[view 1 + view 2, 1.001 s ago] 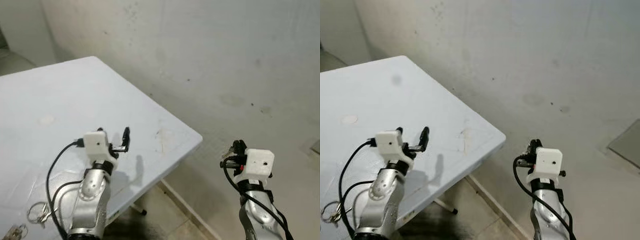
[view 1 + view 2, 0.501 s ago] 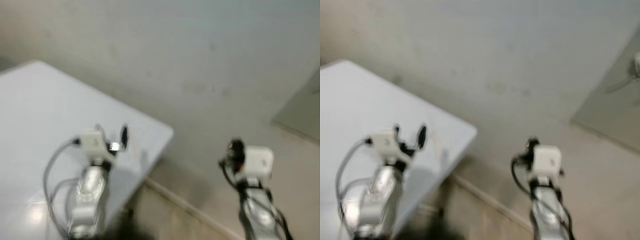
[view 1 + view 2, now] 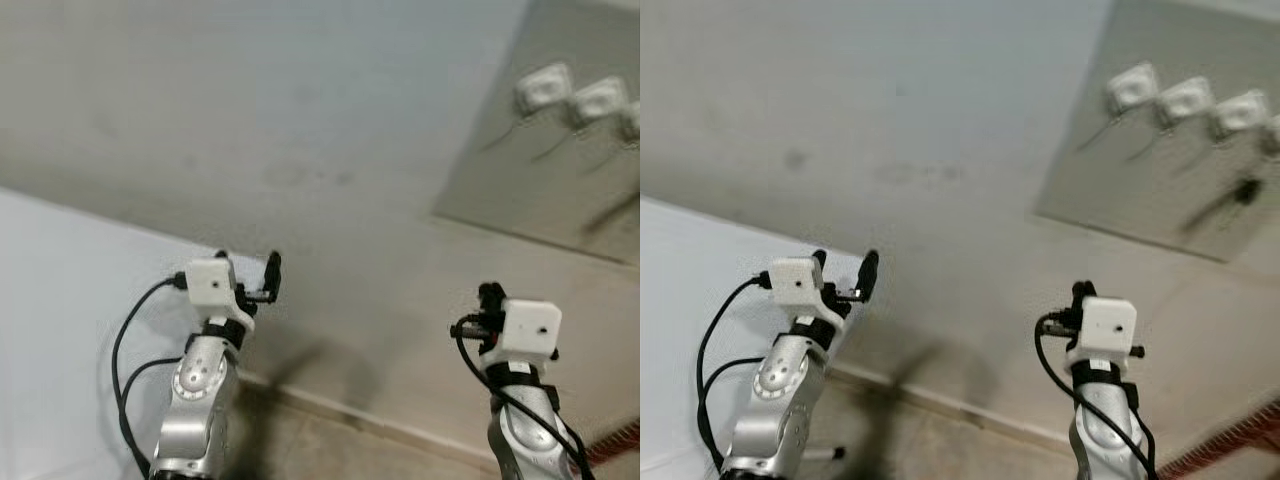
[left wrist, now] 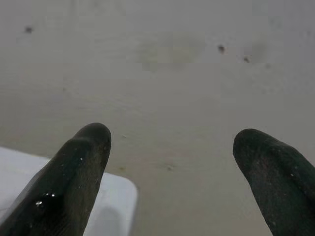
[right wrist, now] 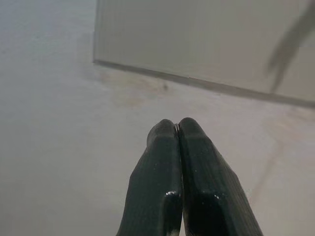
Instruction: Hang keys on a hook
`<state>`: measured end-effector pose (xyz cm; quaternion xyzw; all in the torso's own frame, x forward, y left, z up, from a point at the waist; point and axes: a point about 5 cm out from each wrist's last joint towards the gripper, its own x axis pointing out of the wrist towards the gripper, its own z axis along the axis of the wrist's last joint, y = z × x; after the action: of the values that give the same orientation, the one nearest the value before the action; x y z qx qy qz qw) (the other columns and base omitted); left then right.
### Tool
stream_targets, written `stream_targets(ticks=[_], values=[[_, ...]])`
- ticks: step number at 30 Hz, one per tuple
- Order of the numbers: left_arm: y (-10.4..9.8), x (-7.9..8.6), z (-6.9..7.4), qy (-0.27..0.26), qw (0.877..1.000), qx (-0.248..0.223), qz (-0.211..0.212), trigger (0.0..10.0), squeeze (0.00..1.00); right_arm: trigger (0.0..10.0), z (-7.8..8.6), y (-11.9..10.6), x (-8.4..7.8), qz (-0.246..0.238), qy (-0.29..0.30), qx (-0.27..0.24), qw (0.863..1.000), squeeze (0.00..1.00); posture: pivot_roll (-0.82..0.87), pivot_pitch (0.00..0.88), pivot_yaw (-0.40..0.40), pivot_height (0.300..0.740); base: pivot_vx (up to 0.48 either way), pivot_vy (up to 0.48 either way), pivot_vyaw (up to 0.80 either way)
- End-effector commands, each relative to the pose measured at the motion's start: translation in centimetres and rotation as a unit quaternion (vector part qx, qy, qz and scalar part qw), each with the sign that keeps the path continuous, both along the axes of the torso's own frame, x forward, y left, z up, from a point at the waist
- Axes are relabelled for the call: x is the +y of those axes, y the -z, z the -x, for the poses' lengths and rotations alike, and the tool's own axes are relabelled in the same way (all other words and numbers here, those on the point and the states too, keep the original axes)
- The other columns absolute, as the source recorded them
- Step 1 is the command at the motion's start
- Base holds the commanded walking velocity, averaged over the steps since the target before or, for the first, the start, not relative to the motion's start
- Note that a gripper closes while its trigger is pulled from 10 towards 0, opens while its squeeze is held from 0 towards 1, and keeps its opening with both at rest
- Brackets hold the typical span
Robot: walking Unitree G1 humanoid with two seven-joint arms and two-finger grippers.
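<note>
Left claw (image 3: 262,283) fingers spread wide, empty, raised over the worktop (image 3: 60,300) edge. Right claw (image 5: 178,129) pinched tight, nothing visibly in it. Hooks (image 3: 1185,100) on the grey wall panel (image 3: 1140,190), upper right. Keys visible, blurred, on a panel hook; risk: reaching the hooks empty-handed, or a claw striking the wall

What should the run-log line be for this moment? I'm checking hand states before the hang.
left hand: open, empty | right hand: shut, nothing seen between fingers | hooks: on wall panel, upper right | table: lower left
</note>
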<state>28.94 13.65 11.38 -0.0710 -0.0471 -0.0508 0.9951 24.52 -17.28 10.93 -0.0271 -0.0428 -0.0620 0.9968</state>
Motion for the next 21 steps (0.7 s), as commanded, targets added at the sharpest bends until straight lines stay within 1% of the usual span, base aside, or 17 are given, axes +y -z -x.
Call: stream_targets(ticks=[1, 10, 14, 21], values=[[-0.22, -0.61, -0.11, 0.009, 1.000, -0.002, 0.000, 10.0, 0.00, 10.0, -0.13, -0.45, -0.27, 0.005, 0.003, -0.007, 1.000, 0.00, -0.02, 0.030, -0.065, 0.740, 0.000, 0.000, -0.77], [-0.27, -0.82, -0.24, 0.011, 1.000, 0.000, -0.003, 10.0, 0.00, 10.0, -0.37, -0.57, -0.22, 0.006, 0.000, -0.010, 1.000, 0.00, -0.02, 0.038, -0.066, 0.740, 0.000, 0.000, -0.76], [-0.28, -0.87, -0.27, 0.012, 1.000, 0.001, -0.001, 10.0, 0.00, 10.0, -0.41, -0.70, -0.19, 0.001, -0.002, -0.016, 1.000, 0.00, -0.02, 0.040, -0.065, 0.740, 0.000, 0.000, -0.56], [-0.35, -0.99, -0.34, 0.012, 1.000, 0.003, -0.003, 10.0, 0.00, 10.0, -0.50, -0.89, -0.15, 0.001, -0.002, -0.023, 1.000, 0.00, -0.02, 0.042, -0.062, 0.740, 0.000, 0.000, 0.00]])
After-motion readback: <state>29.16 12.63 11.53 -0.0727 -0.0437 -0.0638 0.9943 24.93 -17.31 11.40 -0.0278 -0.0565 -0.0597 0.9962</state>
